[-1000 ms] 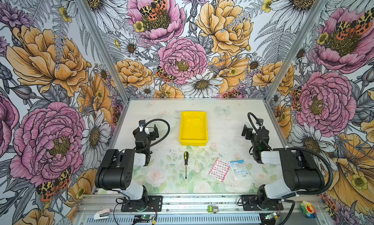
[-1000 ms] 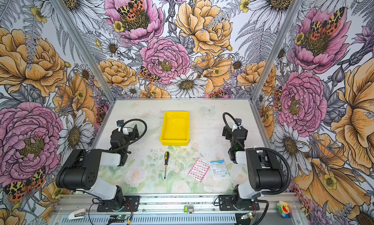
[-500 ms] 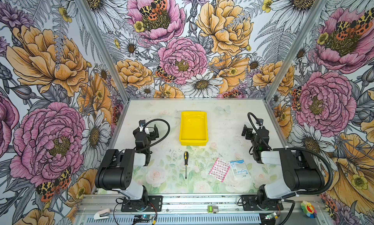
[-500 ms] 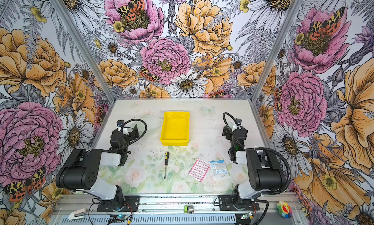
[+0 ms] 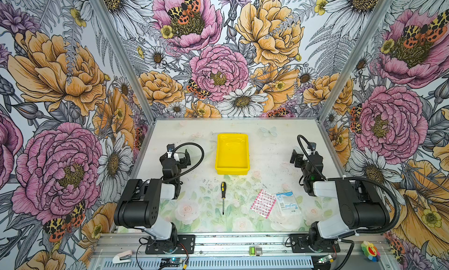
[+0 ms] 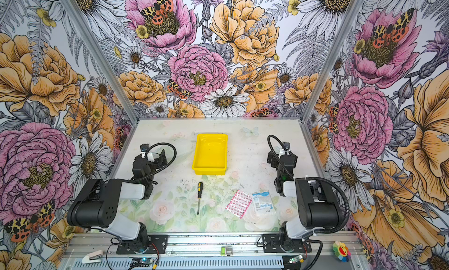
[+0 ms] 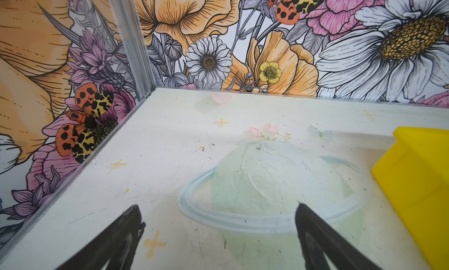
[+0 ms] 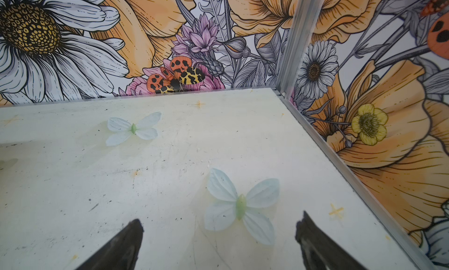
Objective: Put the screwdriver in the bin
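Note:
The screwdriver point(image 5: 222, 196) point(image 6: 199, 197), with a black-and-yellow handle and a thin shaft, lies flat on the table at front centre, handle toward the bin. The yellow bin point(image 5: 232, 154) point(image 6: 210, 154) stands empty just behind it; its side wall shows in the left wrist view point(image 7: 418, 183). My left gripper point(image 5: 179, 156) point(image 7: 216, 205) rests low to the left of the bin, open, nothing between its fingers. My right gripper point(image 5: 301, 157) point(image 8: 220, 219) sits to the right of the bin, open and empty over a printed butterfly. Neither gripper touches the screwdriver.
A pink-patterned packet point(image 5: 263, 203) and a white sachet point(image 5: 288, 203) lie to the right of the screwdriver, near the right arm's base. Flowered walls with metal frame posts close the table on three sides. A metal rail point(image 5: 218, 244) runs along the front edge.

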`<state>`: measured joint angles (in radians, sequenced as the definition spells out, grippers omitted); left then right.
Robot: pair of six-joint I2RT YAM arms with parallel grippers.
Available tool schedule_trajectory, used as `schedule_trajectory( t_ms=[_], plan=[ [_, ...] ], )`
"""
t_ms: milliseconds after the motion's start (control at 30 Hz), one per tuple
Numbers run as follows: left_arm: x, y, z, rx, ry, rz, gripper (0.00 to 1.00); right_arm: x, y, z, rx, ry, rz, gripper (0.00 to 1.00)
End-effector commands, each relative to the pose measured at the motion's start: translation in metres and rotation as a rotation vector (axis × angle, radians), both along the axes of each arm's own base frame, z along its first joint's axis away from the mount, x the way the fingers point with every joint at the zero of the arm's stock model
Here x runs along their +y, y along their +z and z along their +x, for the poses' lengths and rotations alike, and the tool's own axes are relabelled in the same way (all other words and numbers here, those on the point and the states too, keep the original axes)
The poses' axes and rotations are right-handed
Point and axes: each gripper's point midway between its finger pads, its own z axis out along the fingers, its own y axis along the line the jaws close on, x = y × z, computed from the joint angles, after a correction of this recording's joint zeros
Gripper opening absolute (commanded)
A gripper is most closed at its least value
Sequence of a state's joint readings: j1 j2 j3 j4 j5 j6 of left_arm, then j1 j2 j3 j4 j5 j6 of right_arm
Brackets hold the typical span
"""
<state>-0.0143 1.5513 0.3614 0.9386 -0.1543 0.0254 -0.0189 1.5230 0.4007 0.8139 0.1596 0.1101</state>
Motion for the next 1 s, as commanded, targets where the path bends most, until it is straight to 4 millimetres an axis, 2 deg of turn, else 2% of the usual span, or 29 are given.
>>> schedule_trajectory(
  t_ms=[0,167,267,367,467,533,700,767,967],
  plan=[
    [0.0,0.006,0.005,-0.015,-0.012,-0.02,0.99,0.002,0.003,0.002,-0.02,0.01,-0.011,1.0],
    [0.005,0.012,0.004,-0.019,0.025,-0.022,0.99,0.001,0.009,0.001,-0.02,-0.005,-0.02,0.99],
    [0.01,0.026,0.003,0.009,0.058,-0.027,0.99,-0.001,0.033,0.002,0.025,-0.038,-0.031,0.99],
    [0.018,0.032,-0.002,0.073,0.115,-0.061,0.99,0.003,0.057,-0.006,0.009,-0.042,-0.003,1.0],
    [0.012,0.039,-0.007,0.172,0.15,-0.021,0.99,0.002,0.082,-0.018,0.004,-0.136,0.078,0.99],
    [0.003,0.048,-0.009,0.215,0.156,0.006,0.99,0.006,0.084,-0.029,0.062,-0.196,0.166,0.99],
    [-0.025,0.071,-0.015,0.266,0.064,-0.129,0.99,0.044,0.077,-0.041,0.222,-0.148,0.237,1.0],
    [-0.04,0.076,-0.019,0.316,0.027,-0.167,0.99,0.065,0.078,-0.041,0.248,-0.083,0.239,1.0],
    [-0.085,0.07,-0.039,0.52,-0.07,-0.271,0.99,0.143,0.091,-0.044,0.275,0.229,0.15,0.99]
  ],
)
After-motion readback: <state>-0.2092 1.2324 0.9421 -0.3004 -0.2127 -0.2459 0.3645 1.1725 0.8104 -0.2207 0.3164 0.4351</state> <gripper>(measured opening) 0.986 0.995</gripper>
